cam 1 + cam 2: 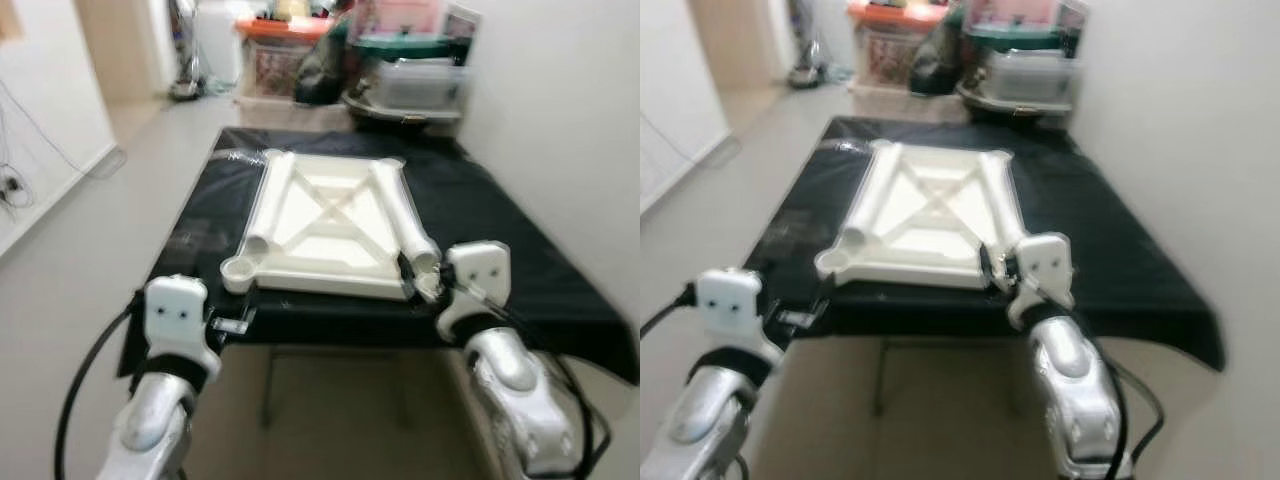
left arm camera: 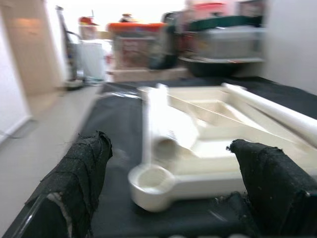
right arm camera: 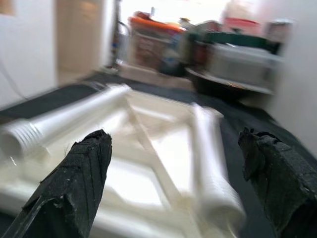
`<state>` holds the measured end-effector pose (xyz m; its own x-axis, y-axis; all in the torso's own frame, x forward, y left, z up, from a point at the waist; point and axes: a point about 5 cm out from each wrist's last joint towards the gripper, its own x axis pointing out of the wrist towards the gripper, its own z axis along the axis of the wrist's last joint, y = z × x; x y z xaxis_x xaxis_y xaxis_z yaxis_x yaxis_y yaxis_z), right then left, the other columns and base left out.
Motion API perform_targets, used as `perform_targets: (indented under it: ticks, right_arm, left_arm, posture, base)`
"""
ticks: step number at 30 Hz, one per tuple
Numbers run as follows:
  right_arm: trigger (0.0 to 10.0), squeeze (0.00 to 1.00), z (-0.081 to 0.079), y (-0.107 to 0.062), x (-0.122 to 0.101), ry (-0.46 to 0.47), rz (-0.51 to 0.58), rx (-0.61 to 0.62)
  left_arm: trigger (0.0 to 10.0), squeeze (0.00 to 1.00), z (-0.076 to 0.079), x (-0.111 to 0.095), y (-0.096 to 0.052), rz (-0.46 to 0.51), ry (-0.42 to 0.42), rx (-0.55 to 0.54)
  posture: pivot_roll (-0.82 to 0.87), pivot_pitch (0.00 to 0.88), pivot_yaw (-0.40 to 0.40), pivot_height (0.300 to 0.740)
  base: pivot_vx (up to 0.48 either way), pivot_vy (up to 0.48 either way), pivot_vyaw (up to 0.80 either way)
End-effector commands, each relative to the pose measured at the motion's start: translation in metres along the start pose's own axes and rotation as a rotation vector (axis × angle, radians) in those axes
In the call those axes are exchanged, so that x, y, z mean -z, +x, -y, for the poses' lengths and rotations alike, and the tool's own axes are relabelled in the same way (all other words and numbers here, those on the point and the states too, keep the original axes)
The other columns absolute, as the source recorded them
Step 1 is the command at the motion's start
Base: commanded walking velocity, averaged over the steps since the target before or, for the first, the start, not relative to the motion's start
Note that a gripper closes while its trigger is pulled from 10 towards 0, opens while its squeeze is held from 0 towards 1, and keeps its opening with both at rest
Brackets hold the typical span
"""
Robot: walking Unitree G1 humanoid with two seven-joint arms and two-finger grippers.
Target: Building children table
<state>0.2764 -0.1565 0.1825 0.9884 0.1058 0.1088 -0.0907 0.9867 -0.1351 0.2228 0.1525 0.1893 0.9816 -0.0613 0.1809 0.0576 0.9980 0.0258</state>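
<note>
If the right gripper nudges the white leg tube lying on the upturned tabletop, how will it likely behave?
The leg tube is round and lies loose on the tabletop, so it would probably roll sideways, though the raised ribs may check it. It looks like hollow plastic, likely light and stiff. Its smooth surface might slip between the right gripper's open jaws.

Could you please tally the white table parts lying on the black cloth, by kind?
White square plastic tabletop, lying underside up: 1
White round plastic table legs, one along the left side, one along the right side: 2
Total: 3
</note>
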Motion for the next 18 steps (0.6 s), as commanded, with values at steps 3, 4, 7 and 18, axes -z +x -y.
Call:
perform_targets:
  ticks: [3, 4, 7, 18]
  right_arm:
    - [10.0, 0.00, -0.006, 0.004, -0.002, -0.002, 0.012, -0.026]
    - [10.0, 0.00, -0.006, 0.004, -0.002, -0.002, 0.012, -0.026]
    - [10.0, 0.00, -0.006, 0.005, -0.002, -0.009, 0.010, -0.027]
    - [10.0, 0.00, 0.020, 0.007, 0.012, -0.024, -0.111, 0.139]
  left_arm:
    - [10.0, 0.00, -0.004, 0.004, 0.000, -0.012, 0.015, -0.012]
    - [10.0, 0.00, -0.004, 0.004, 0.000, -0.012, 0.015, -0.012]
    - [10.0, 0.00, -0.004, 0.005, 0.000, -0.012, 0.015, -0.012]
    - [10.0, 0.00, -0.001, 0.005, 0.002, -0.012, 0.001, 0.008]
  posture:
    - [0.05, 0.000, -0.092, 0.740]
    - [0.05, 0.000, -0.092, 0.740]
    - [0.05, 0.000, -0.092, 0.740]
    - [0.05, 0.000, -0.096, 0.740]
  base:
    - [0.480, 0.000, 0.00]
    - [0.480, 0.000, 0.00]
    - [0.480, 0.000, 0.00]
    - [0.131, 0.000, 0.00]
